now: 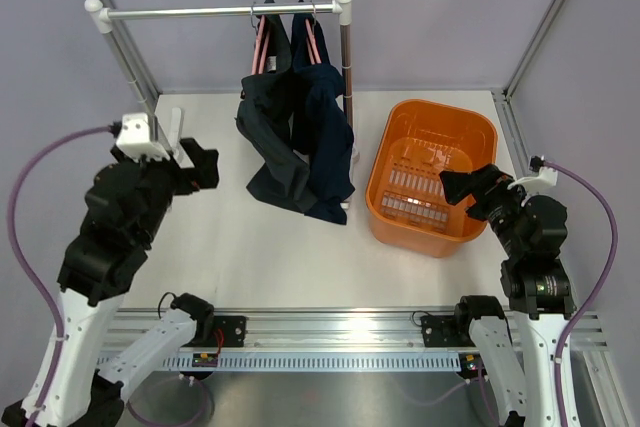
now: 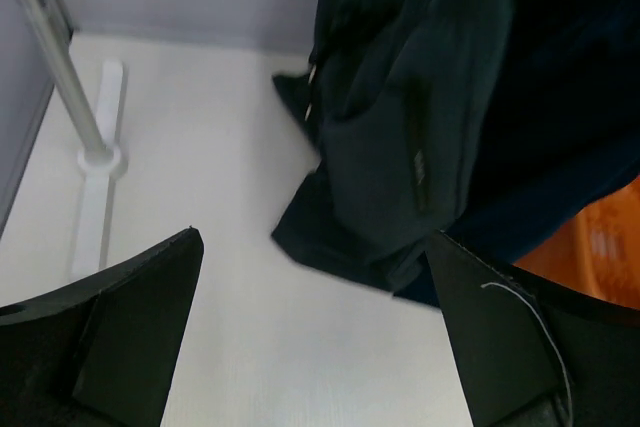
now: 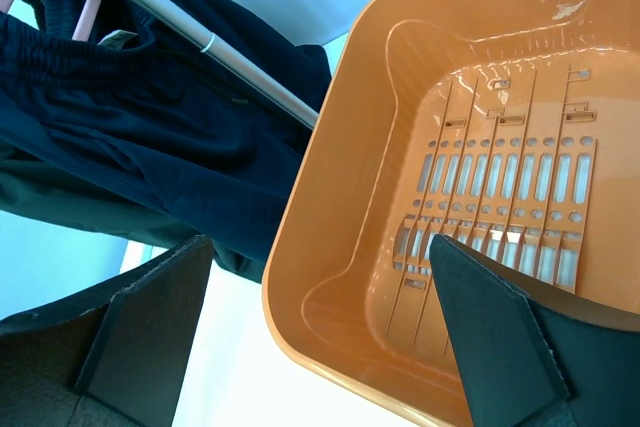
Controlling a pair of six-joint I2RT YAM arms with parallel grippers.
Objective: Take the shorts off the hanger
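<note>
Top external view: one dark green-grey and one navy pair of shorts hang from pink hangers on the rail. Left gripper points at them, fingers spread wide and empty, likely ready to grab. Right gripper, also wide and empty, hovers by the orange basket.

We see rail across back of bench. Two hangers near rail's right end; shorts hang from them, lower ends on bench. Basket right of shorts. Left tool left of shorts; right tool over basket's right side.
</note>
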